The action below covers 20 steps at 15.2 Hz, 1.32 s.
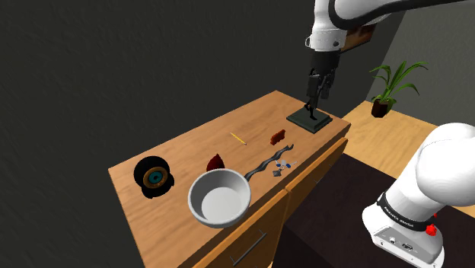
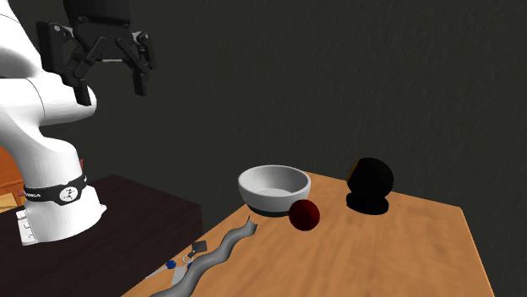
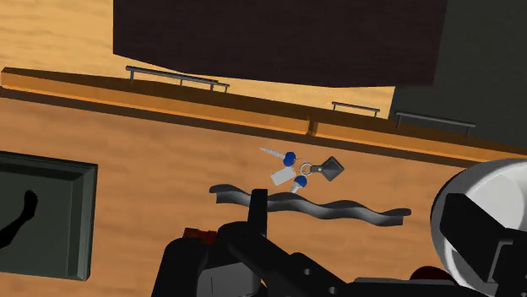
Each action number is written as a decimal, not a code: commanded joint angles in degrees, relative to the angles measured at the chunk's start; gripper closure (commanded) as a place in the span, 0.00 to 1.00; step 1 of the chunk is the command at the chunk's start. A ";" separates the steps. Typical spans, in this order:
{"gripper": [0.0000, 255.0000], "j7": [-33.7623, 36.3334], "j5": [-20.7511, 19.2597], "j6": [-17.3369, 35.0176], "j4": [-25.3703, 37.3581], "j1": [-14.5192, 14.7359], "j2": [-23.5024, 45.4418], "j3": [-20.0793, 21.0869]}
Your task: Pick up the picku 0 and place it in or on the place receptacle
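Observation:
My gripper [image 1: 318,85] hangs open and empty high above the middle of the wooden countertop [image 1: 190,148], to one side of a dark square base with a small figure [image 1: 310,118]. In the second exterior view the gripper [image 2: 110,63] shows its fingers spread apart. A white bowl [image 1: 219,196] stands near the counter's front edge. Beside it lie a dark red round fruit [image 1: 215,161], a grey wavy strip [image 1: 263,164] and a bunch of keys with blue heads [image 1: 285,164]. In the wrist view the keys [image 3: 300,169] and the wavy strip [image 3: 329,207] lie below the gripper [image 3: 363,218], with the bowl [image 3: 507,181] off to one side.
A black round object with a teal centre [image 1: 154,177] stands at the counter's near left. A yellow pencil [image 1: 238,138] and a small brown object [image 1: 278,137] lie mid-counter. Drawer handles [image 3: 177,78] run along the counter's front. A potted plant [image 1: 392,84] stands on the floor beyond.

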 commanded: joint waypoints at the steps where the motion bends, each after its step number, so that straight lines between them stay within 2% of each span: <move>1: 0.00 0.66 1.28 2.70 1.33 0.71 4.21 0.56; 11: 0.00 1.62 6.30 12.51 12.19 3.16 26.00 2.22; 20: 0.00 2.36 9.83 15.72 28.20 4.62 46.01 3.80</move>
